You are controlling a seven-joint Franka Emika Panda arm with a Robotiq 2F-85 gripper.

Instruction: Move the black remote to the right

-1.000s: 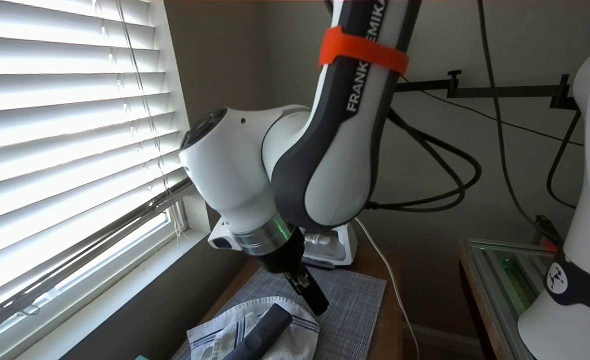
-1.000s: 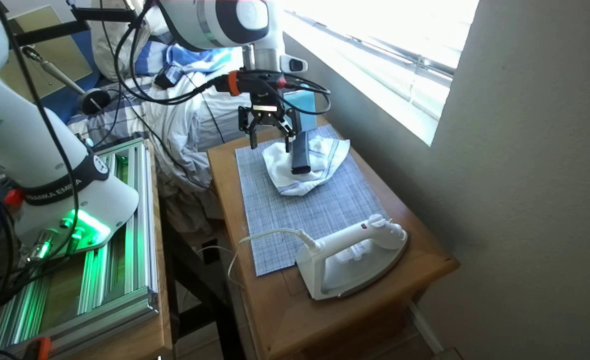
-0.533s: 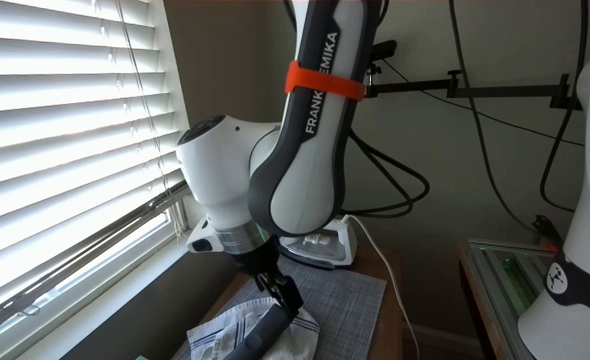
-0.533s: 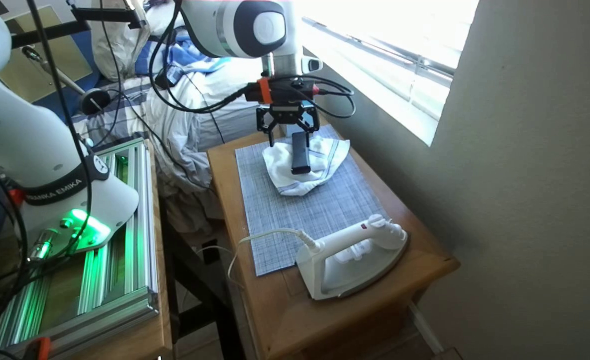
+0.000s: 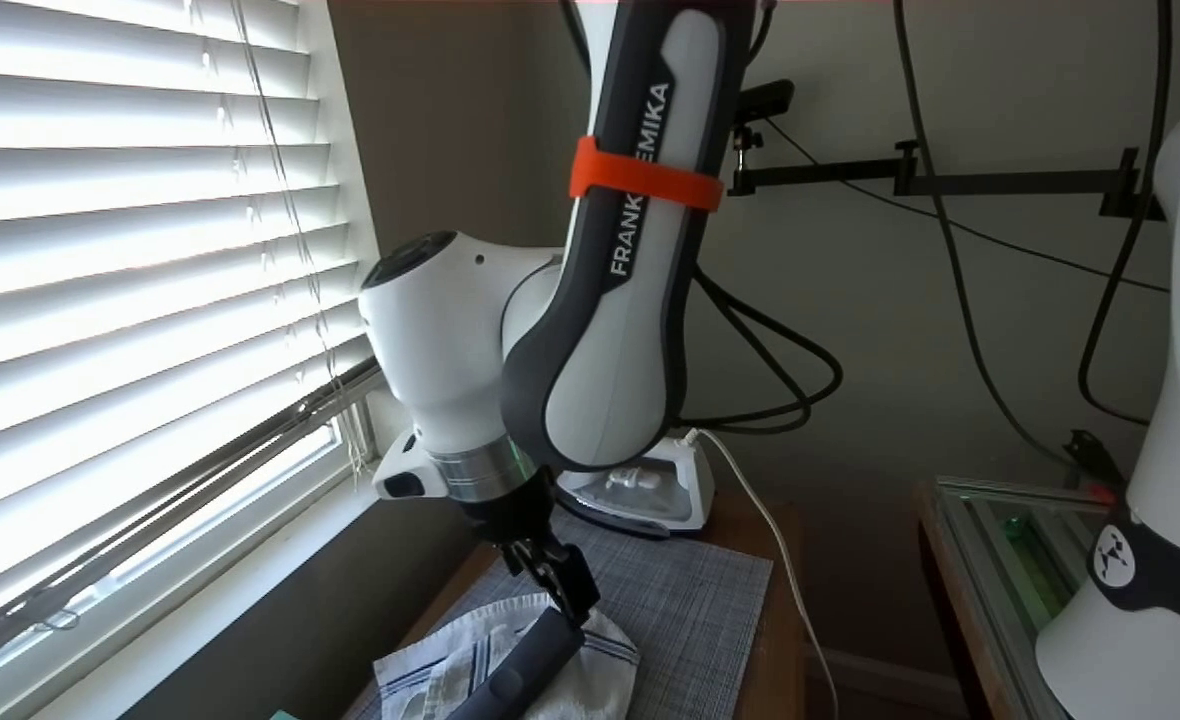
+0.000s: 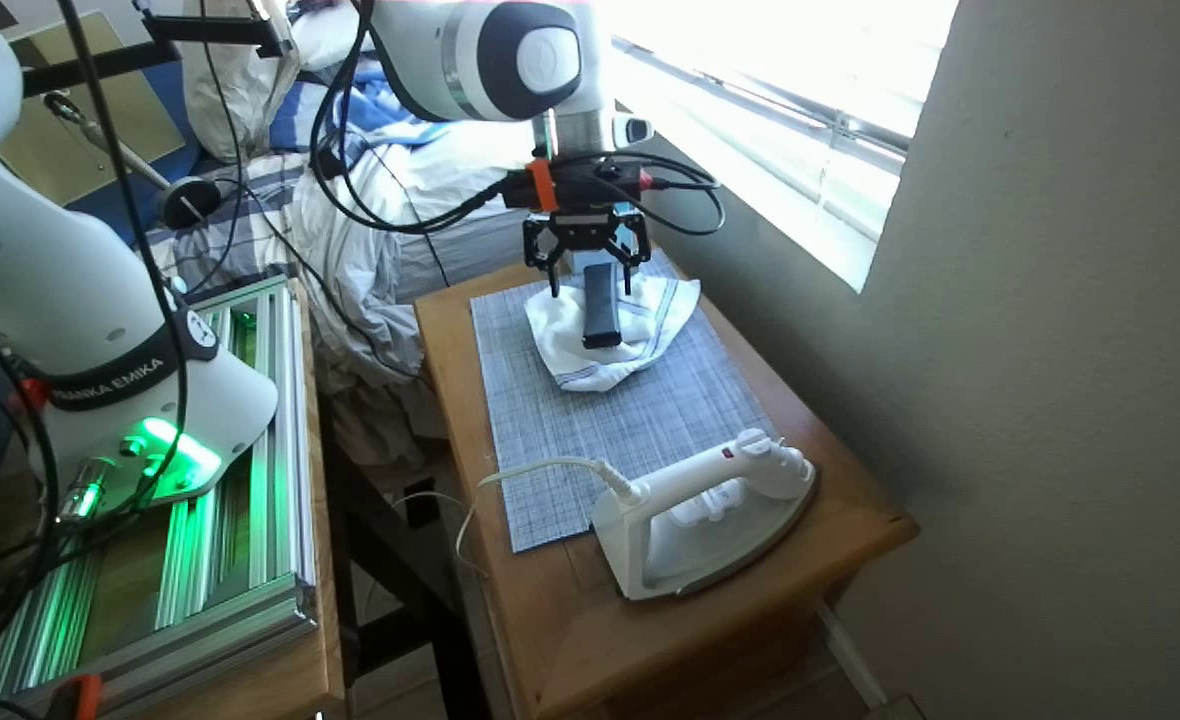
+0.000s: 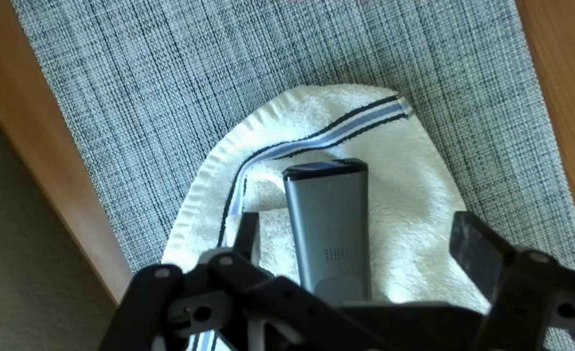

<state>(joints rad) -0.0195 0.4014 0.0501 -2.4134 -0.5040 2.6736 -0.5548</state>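
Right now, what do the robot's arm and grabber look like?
The arm is rounded and white with dark grey panels. White letters spell FRANK and EMIKA, with an orange band between them. The gripper is black and angular, with two blocky fingers; a silver ring sits above it. Black cables loop nearby, and a green light glows by the base.

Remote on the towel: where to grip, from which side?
Probably from above, pinching the remote by its long edges, behind the glossy black end. It's slim and straight-sided, and in the wrist view shows lengthwise in the gap of the open tool. The towel underneath would probably hinder scooping.
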